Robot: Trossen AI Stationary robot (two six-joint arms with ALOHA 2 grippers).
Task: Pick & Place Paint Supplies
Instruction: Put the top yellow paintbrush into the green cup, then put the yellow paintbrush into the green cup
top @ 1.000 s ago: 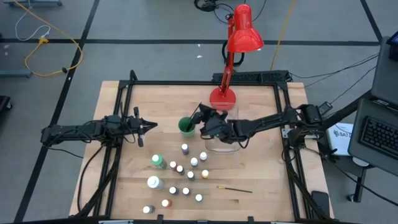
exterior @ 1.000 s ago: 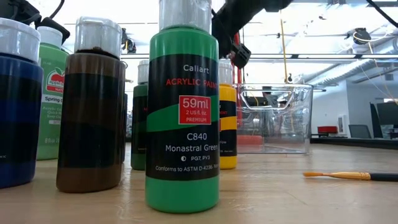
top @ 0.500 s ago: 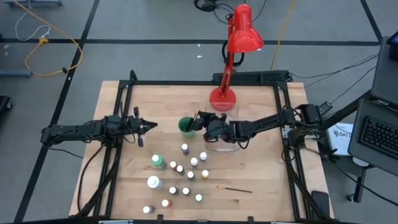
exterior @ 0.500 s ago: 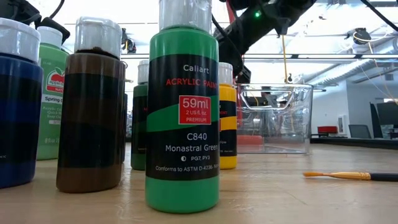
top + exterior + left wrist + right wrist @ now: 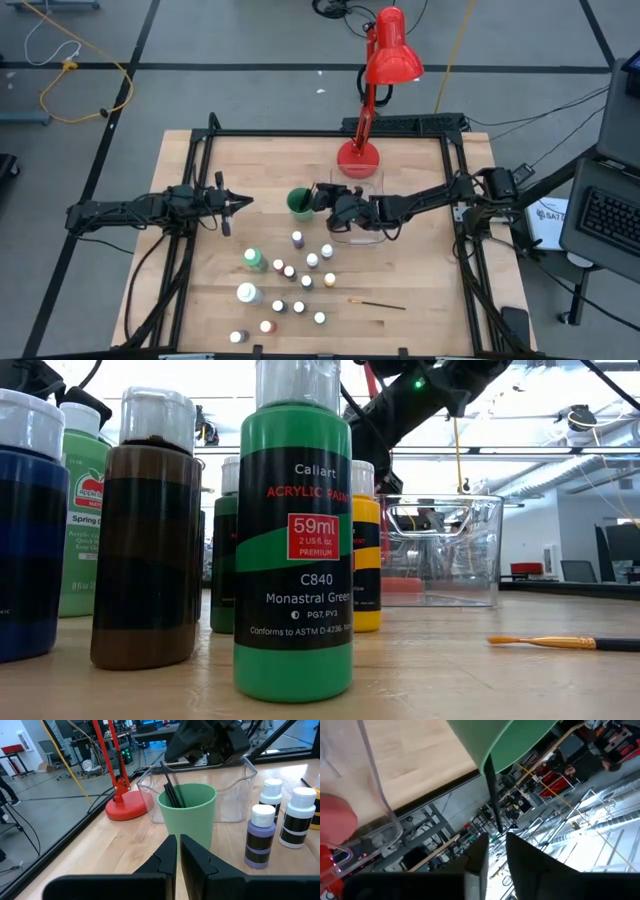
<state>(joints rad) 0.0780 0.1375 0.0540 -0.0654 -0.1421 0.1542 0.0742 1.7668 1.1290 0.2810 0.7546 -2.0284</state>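
nearest the low camera, a green-labelled paint bottle (image 5: 292,550) was seen upright on the tabletop (image 5: 420,290), with a brown bottle (image 5: 147,530) just beside it and the other white-capped bottles (image 5: 290,275) clustered behind. these were judged light but rigid, with smooth, rather slippery plastic walls, so a hold across the body below the cap was thought safest, the caps being narrower and easier to tip. one loose brush (image 5: 378,304) lay flat, apart from the bottles; it was judged thin, stiff and very light, best pinched across the handle near its middle. farther off, the green cup (image 5: 187,812) held dark brush handles (image 5: 170,787), and a clear bin (image 5: 227,790) stood just beside it. the right claw (image 5: 494,842) was found at the cup's rim, its fingers slightly parted around one handle; whether that handle was gripped could not be told. the left claw (image 5: 178,851) was held closed and empty, well apart from the supplies.
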